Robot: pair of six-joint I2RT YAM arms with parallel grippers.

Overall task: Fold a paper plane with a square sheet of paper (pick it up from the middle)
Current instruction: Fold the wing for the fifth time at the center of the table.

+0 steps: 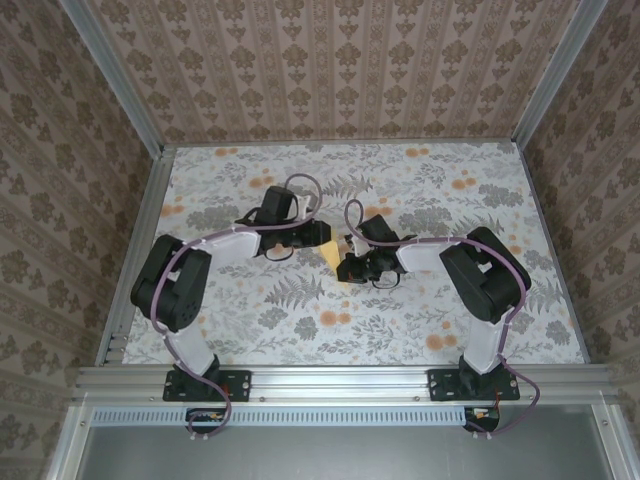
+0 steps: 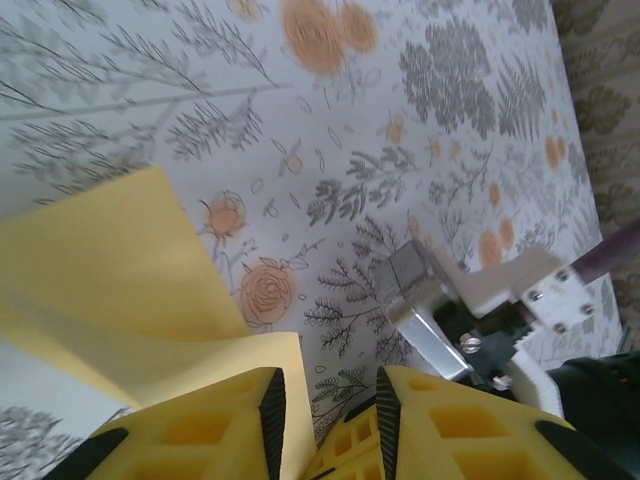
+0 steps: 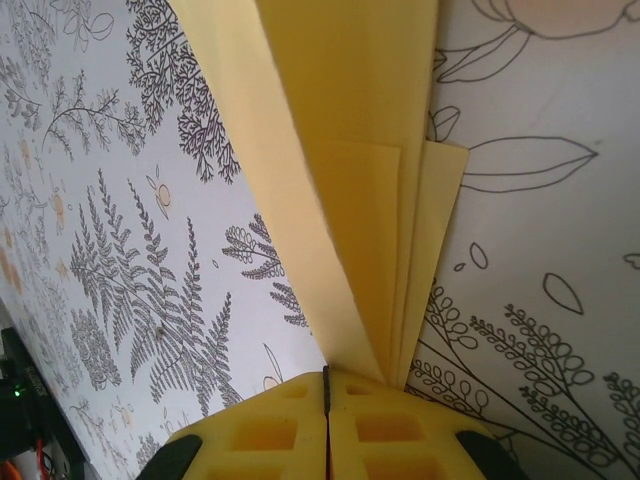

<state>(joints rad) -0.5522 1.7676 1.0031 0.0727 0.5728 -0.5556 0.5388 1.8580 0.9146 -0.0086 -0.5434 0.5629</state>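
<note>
Mid-fold: the square sheet of paper (image 1: 330, 256) is held above the middle of the floral cloth (image 1: 420, 310)
Layers are clamped by the right gripper (image 3: 327, 386); the left gripper (image 2: 330, 410) is spread; a second grasp is likely needed next.

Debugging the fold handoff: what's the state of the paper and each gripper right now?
square sheet of paper: folded into several layers, one end pinched.
right gripper: shut on the square sheet of paper.
left gripper: open, fingers apart, a paper edge beside one finger.
</note>
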